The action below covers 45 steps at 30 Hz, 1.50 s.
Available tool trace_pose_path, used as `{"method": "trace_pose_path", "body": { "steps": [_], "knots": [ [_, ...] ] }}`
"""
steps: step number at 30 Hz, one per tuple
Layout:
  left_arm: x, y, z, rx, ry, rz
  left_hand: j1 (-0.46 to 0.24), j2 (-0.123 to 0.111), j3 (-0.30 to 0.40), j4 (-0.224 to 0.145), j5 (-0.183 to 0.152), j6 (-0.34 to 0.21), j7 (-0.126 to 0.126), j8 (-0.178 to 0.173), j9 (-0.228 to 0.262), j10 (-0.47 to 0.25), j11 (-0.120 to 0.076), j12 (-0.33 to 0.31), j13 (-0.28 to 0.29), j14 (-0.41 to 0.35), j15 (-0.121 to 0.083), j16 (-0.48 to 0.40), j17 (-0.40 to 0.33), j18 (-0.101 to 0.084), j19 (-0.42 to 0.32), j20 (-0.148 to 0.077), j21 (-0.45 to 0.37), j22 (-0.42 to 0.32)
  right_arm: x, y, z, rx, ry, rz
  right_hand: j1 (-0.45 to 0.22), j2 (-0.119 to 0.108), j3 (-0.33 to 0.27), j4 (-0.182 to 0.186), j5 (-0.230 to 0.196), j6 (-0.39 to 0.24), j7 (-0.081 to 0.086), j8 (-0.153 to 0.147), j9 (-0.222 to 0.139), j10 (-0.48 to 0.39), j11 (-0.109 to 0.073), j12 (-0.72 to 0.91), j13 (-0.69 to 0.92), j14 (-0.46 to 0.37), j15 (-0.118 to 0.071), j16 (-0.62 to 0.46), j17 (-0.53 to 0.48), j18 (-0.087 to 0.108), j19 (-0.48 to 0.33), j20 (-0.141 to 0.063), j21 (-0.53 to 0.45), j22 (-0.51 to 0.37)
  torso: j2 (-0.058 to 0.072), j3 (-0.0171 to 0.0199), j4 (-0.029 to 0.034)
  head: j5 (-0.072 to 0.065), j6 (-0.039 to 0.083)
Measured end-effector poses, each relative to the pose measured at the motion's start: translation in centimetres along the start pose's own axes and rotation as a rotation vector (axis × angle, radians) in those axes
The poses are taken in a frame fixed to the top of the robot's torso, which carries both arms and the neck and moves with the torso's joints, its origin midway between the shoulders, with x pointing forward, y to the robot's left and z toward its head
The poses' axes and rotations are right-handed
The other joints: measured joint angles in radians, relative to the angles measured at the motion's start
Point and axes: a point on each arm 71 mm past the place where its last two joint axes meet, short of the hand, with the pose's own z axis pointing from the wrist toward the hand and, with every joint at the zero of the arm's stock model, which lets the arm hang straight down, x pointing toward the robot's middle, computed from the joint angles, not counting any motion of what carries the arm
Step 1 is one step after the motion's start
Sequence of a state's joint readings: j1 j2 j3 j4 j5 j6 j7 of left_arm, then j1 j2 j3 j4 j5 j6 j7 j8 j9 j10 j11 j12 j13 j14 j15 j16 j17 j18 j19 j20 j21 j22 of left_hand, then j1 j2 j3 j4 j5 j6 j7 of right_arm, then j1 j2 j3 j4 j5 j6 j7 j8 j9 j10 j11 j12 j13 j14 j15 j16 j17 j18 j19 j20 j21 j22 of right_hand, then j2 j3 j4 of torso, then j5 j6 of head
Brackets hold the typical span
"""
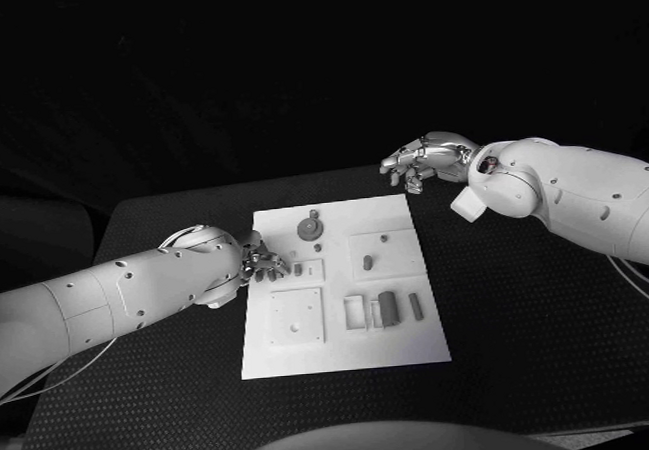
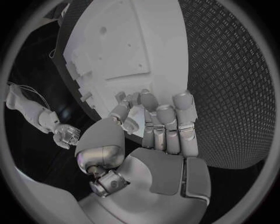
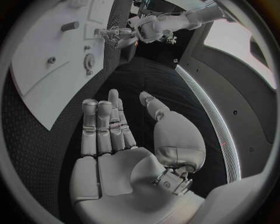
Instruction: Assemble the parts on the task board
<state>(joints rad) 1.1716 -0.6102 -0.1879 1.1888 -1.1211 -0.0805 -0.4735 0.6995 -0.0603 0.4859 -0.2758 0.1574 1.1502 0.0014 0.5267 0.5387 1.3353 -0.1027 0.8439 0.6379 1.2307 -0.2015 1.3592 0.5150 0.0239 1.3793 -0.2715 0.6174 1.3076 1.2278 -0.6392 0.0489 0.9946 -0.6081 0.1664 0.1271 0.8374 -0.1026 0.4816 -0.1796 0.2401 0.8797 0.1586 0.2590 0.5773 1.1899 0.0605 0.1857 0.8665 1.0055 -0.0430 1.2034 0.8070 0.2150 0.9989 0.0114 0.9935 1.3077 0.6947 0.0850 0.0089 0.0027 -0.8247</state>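
The white task board (image 1: 345,349) lies in the middle of the table. On it are a round grey part (image 1: 311,227), two small pieces (image 1: 297,270) near its left edge, and a dark cylinder (image 1: 387,306) in the right half. My left hand (image 1: 254,260) is at the board's left edge, fingertips close to the small pieces. In the left wrist view its fingers (image 2: 166,121) are curled in toward the thumb, with nothing seen between them. My right hand (image 1: 430,160) hovers off the board's far right corner, palm (image 3: 116,158) bare and fingers apart.
A raised square plate (image 1: 295,316) and a pale frame (image 1: 354,312) sit on the board's near half. Black textured table (image 1: 545,325) surrounds the board on all sides. The right wrist view also catches the round part (image 3: 89,60) and my left hand (image 3: 114,35).
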Motion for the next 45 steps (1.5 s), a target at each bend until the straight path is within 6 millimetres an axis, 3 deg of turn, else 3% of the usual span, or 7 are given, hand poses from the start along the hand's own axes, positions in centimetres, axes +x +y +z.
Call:
{"method": "trace_pose_path", "body": {
  "steps": [14, 21, 33, 39, 42, 43, 45],
  "knots": [
    [-0.2, 0.7, -0.3, 0.004, -0.005, -0.083, -0.021, -0.003, -0.028, -0.008, 0.0, -0.001, -0.001, -0.001, -0.004, 0.0, 0.0, 0.004, -0.001, 0.0, 0.0, 0.0, -0.001, 0.001, 0.0, 0.0, 0.0, 0.0, 0.0, -0.2, 0.0, 0.003, 0.0, 0.001, 0.0, 0.0, 0.0, 0.0, 0.0, 0.0, 0.0, 0.0, 0.0, 0.0, 0.0, 0.0, 0.0, 0.0, 0.0, 0.0, 0.0, 0.0, 0.0, 0.0, 0.0, 0.0, 0.0, -0.0004, 0.0, 0.0, 0.0],
    [-0.9, 0.5, -0.4, 0.028, -0.026, -0.144, -0.03, 0.006, -0.032, -0.012, 0.01, -0.007, 0.004, -0.001, -0.004, -0.003, -0.003, 0.004, -0.003, -0.002, -0.001, 0.0, -0.004, 0.001, -0.004, -0.004, -0.004, 0.0, 0.1, -0.3, 0.0, 0.005, 0.001, 0.003, 0.0, 0.0, 0.0, 0.0, 0.0, 0.001, 0.0, 0.0, 0.0, 0.0, 0.0, 0.0, -0.001, 0.0, 0.0, 0.0, 0.0, 0.0, 0.0, 0.0, 0.0, 0.0, 0.0, -0.0003, -0.0003, -0.001, 0.002],
    [-2.0, 0.8, -0.6, 0.071, -0.065, -0.254, -0.008, 0.009, -0.04, -0.015, 0.02, -0.04, 0.014, -0.004, -0.014, -0.034, 0.01, -0.005, -0.012, -0.027, 0.005, -0.009, -0.016, -0.001, -0.032, -0.006, -0.023, 0.0, 0.2, -0.4, 0.0, 0.006, 0.001, 0.003, 0.0, 0.0, 0.0, 0.0, 0.0, 0.001, -0.001, 0.0, 0.001, 0.0, 0.0, 0.0, -0.001, 0.002, 0.002, 0.0, 0.0, 0.0, -0.002, 0.002, 0.0, 0.0, 0.0, 0.0002, -0.0003, -0.003, 0.004],
    [-3.1, 0.2, -1.0, 0.16, -0.106, -0.311, 0.139, 0.003, 0.025, -0.012, 0.018, -0.186, 0.078, -0.071, -0.046, -0.175, 0.077, -0.079, -0.053, -0.146, 0.073, -0.087, -0.062, -0.004, -0.156, 0.04, -0.097, -0.007, 0.0, -0.5, -0.2, 0.008, -0.002, 0.003, 0.0, 0.0, 0.001, -0.001, 0.0, 0.001, -0.001, 0.0, 0.001, 0.0, 0.0, 0.0, -0.001, 0.002, 0.002, 0.0, 0.0, 0.0, -0.002, 0.002, 0.0, 0.0, -0.002, 0.0005, 0.0008, -0.003, 0.007],
    [-3.3, -0.2, -1.2, 0.233, -0.122, -0.339, 0.256, 0.022, 0.104, -0.014, -0.078, -0.259, 0.138, -0.091, -0.058, -0.309, 0.14, -0.178, -0.111, -0.274, 0.139, -0.183, -0.11, -0.006, -0.292, 0.106, -0.193, -0.05, -0.1, -0.5, -0.2, 0.009, -0.004, 0.002, 0.0, 0.0, 0.003, -0.003, 0.0, -0.001, 0.001, 0.0, 0.001, 0.0, 0.0, 0.0, -0.001, 0.002, 0.002, 0.0, 0.0, 0.0, 0.002, 0.001, 0.0, 0.0, -0.002, 0.0013, 0.0003, -0.002, 0.012],
    [-3.4, -0.4, -1.3, 0.268, -0.129, -0.351, 0.299, 0.028, 0.148, -0.014, -0.093, -0.273, 0.151, -0.092, -0.061, -0.352, 0.17, -0.232, -0.149, -0.316, 0.172, -0.234, -0.133, -0.006, -0.339, 0.138, -0.241, -0.079, -0.1, -0.5, -0.2, 0.009, -0.004, 0.002, 0.0, 0.0, 0.003, -0.003, 0.0, -0.003, 0.003, 0.0, 0.001, 0.0, 0.0, 0.0, -0.002, 0.002, 0.002, 0.0, 0.0, 0.0, 0.003, 0.0, 0.0, 0.0, -0.002, 0.0014, 0.0002, -0.002, 0.014],
    [-3.5, -1.0, -1.4, 0.322, -0.141, -0.361, 0.337, 0.022, 0.188, -0.016, -0.1, -0.29, 0.159, -0.092, -0.067, -0.381, 0.199, -0.305, -0.207, -0.357, 0.21, -0.301, -0.161, 0.007, -0.385, 0.177, -0.296, -0.118, -0.1, -0.5, -0.2, 0.009, -0.004, 0.002, 0.0, 0.0, 0.003, -0.003, 0.0, -0.003, 0.003, 0.0, 0.0, 0.0, 0.0, 0.0, -0.002, 0.004, 0.004, 0.0, 0.0, 0.0, 0.004, 0.0, 0.0, 0.0, -0.002, 0.0019, -0.0006, -0.001, 0.018]
  ]
}}
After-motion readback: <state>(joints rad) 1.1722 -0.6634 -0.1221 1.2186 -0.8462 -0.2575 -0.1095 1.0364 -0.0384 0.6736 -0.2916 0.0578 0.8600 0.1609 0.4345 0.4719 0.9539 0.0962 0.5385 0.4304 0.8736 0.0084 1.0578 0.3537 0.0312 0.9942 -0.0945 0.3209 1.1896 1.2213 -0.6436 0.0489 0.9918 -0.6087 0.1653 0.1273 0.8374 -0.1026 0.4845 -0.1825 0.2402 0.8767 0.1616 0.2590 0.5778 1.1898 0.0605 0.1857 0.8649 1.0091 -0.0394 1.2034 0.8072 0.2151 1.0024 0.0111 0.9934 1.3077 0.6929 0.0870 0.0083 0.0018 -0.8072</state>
